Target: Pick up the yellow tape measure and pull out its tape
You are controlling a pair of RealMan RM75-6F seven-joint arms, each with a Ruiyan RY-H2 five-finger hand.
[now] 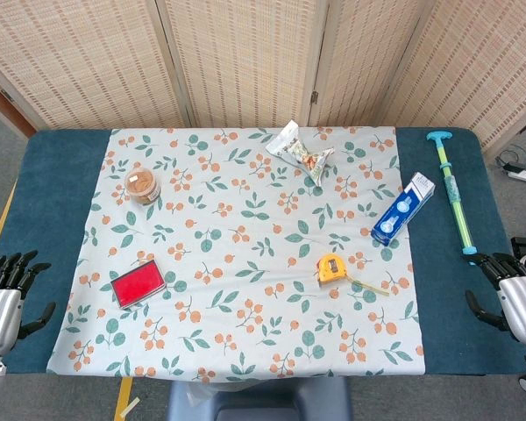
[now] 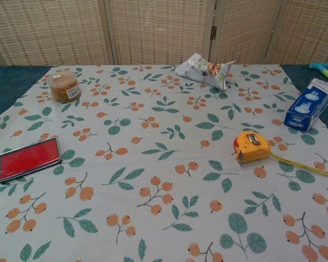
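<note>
Head view alone shows both robot hands: the left robot hand [image 1: 4,303] and right robot hand [image 1: 513,298] hover level above opposite tabletop [image 1: 447,298] edges, fingers spread wide, holding nothing. Chest view shows neither. The yellow tape measure [image 2: 252,147] lies on the floral cloth [image 2: 153,164], right of centre, untouched; a short length of its tape [image 2: 300,165] trails toward the robot's right and slightly nearer.
</note>
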